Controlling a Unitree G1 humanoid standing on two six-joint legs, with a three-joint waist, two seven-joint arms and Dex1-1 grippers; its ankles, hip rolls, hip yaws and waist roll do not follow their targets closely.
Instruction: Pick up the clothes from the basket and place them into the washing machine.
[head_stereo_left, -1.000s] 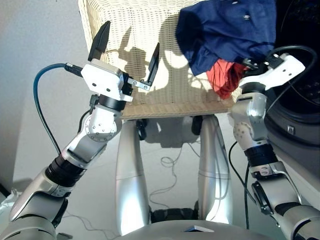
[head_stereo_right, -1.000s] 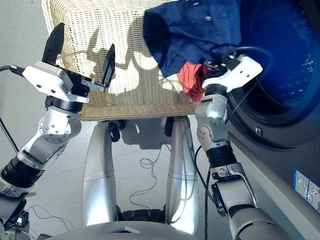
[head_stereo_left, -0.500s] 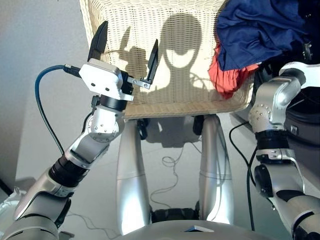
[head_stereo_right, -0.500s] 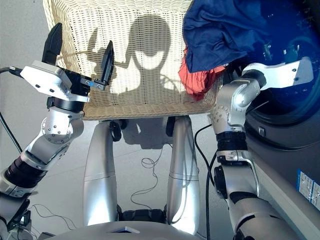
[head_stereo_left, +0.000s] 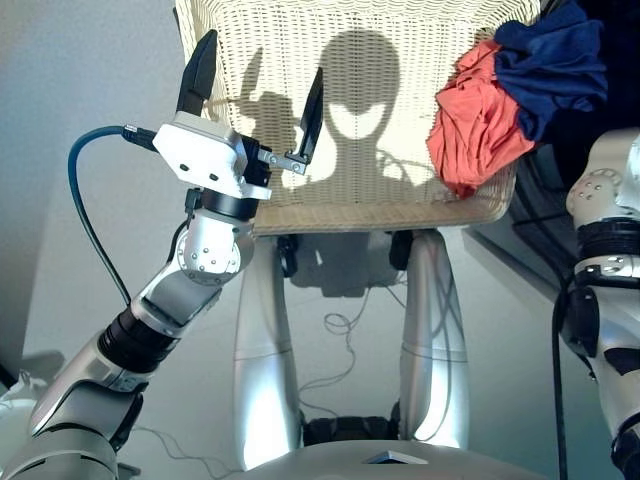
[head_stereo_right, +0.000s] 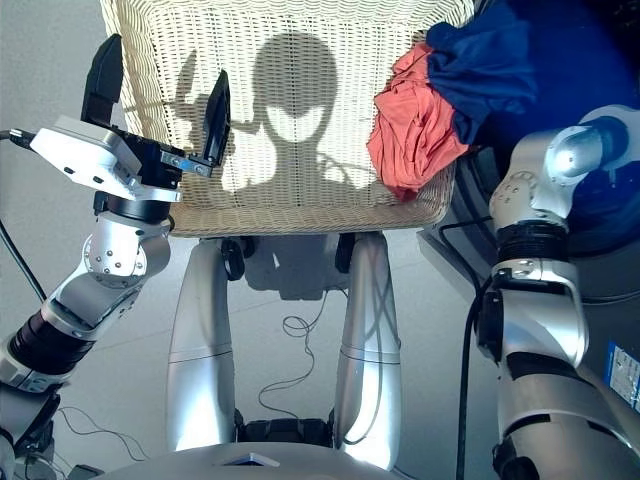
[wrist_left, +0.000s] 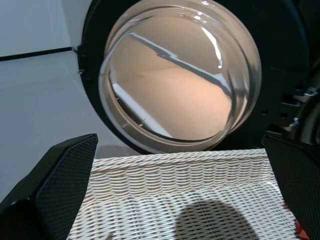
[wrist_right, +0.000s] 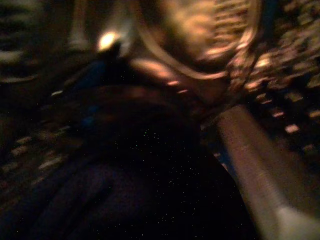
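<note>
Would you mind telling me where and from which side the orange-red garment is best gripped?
Probably pinch the bunched folds at the middle of the orange-red garment, coming from above. It lies crumpled at the cream wicker basket's right edge, half under the navy garment, with its lower folds exposed.

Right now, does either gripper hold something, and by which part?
The left gripper is open and holds nothing. The right gripper is out of the head views, and its wrist view is too dark, so its hold cannot be told.
</note>
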